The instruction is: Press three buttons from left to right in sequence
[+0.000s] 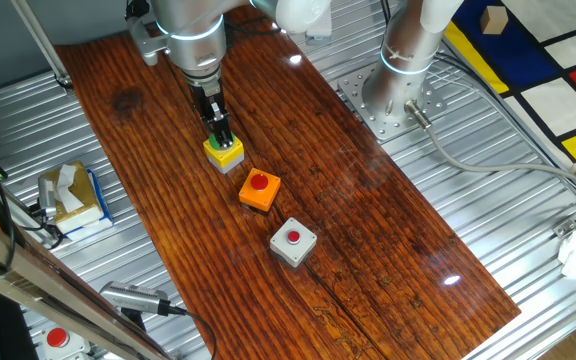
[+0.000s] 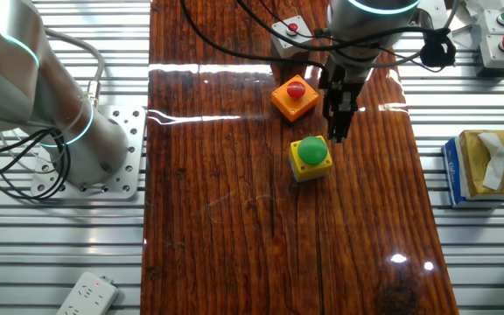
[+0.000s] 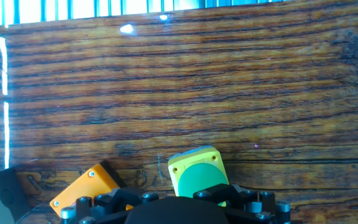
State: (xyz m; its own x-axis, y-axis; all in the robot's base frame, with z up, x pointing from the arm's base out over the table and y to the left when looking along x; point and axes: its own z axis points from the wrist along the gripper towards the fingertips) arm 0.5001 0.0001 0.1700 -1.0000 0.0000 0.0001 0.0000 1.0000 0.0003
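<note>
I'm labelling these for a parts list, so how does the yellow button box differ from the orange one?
The yellow button box has a green cap; the orange button box has a red one. The gripper hangs by the yellow; the orange stands free. Both are small, square, on the wooden board.

The arm comes in from the far side of the table and ends in a silver wrist with a glowing light ring, pointing straight down. Below it hangs the black gripper [image 1: 221, 138], held upright with its fingers aimed at the tabletop. In the other fixed view the gripper [image 2: 339, 133] looks narrow and dark; whether there is a gap between its fingertips cannot be told. The hand view catches only the dark underside of the gripper body along the bottom edge.
</note>
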